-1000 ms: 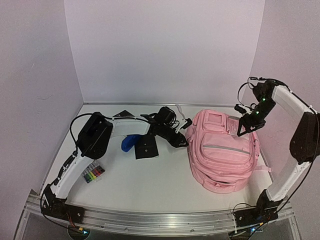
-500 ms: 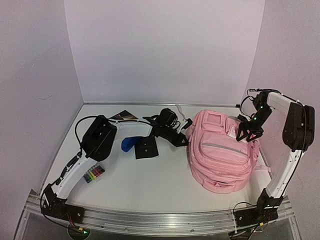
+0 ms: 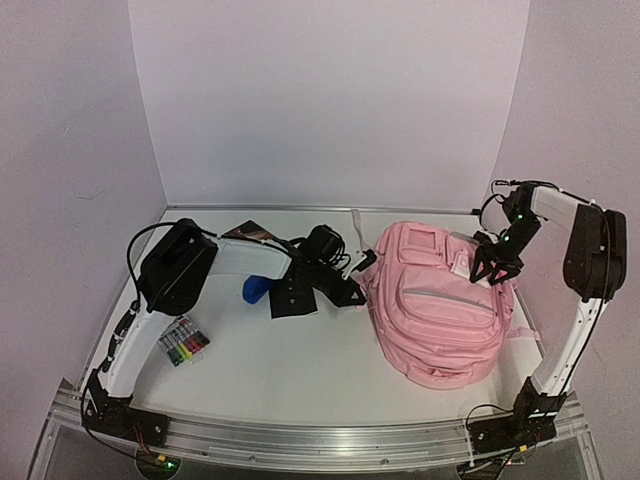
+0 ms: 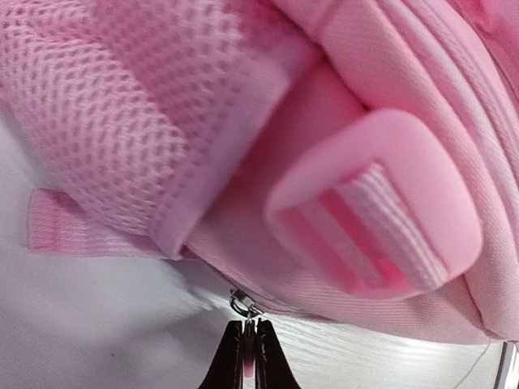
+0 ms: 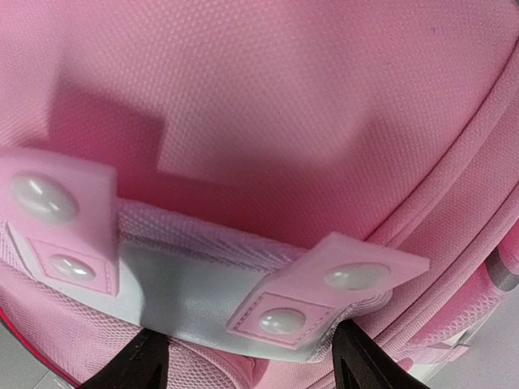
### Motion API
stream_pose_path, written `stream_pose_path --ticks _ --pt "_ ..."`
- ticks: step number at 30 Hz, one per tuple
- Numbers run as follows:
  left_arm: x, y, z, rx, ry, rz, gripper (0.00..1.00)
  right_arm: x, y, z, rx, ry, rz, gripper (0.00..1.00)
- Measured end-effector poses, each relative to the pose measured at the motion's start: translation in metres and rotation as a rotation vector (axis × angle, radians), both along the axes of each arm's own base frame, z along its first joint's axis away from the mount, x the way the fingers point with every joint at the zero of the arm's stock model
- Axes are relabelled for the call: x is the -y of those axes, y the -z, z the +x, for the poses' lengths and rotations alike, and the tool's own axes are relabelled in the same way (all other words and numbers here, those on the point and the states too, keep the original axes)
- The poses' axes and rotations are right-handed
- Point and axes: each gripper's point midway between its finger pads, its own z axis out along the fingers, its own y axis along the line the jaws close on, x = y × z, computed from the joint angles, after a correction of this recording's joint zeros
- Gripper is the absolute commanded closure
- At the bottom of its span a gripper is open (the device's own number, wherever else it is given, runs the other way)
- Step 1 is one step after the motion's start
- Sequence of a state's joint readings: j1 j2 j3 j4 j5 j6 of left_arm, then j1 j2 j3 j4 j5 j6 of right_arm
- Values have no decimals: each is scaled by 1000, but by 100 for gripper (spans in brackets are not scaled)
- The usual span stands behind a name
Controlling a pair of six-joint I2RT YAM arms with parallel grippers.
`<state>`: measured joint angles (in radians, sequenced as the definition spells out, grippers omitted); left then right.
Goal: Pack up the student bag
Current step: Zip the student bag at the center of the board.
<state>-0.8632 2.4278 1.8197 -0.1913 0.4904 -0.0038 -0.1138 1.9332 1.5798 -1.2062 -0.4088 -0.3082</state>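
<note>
Pink student bag [image 3: 440,310]; left jaws clamped on its zip pull [image 4: 242,305]; right jaws apart.

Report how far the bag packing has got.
Nothing looks packed yet: the marker pack, blue item and flat black item lie on the table. In hand: the left pincer is shut on a zip pull of the student bag; the right pincer stands open over its front. Left: unzip, load, close.

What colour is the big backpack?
The backpack is pink, best seen from the top camera.
</note>
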Motion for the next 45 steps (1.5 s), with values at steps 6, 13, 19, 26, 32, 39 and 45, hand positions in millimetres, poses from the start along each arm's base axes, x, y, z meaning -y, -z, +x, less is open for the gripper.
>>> stream_pose_path --ticks 6,13,19,26,32,39,45 --pt "-2 -1 -38 3 48 32 100 -1 0 0 2 -1 1 29" --pt "-10 -4 -52 38 51 59 100 -3 -14 5 46 -66 13 23" --pt "-13 -7 -49 72 49 71 100 -41 -65 31 216 -215 14 22" --pt "-14 -7 -44 114 45 86 100 -145 -94 6 294 -453 82 25" --pt "-16 -13 -41 161 43 95 100 -190 -93 6 295 -479 122 28" --pt "-19 -11 -37 198 39 122 100 -223 -75 34 302 -425 121 29" --pt "-20 -9 -35 235 43 141 100 -239 -67 60 352 -433 92 31"
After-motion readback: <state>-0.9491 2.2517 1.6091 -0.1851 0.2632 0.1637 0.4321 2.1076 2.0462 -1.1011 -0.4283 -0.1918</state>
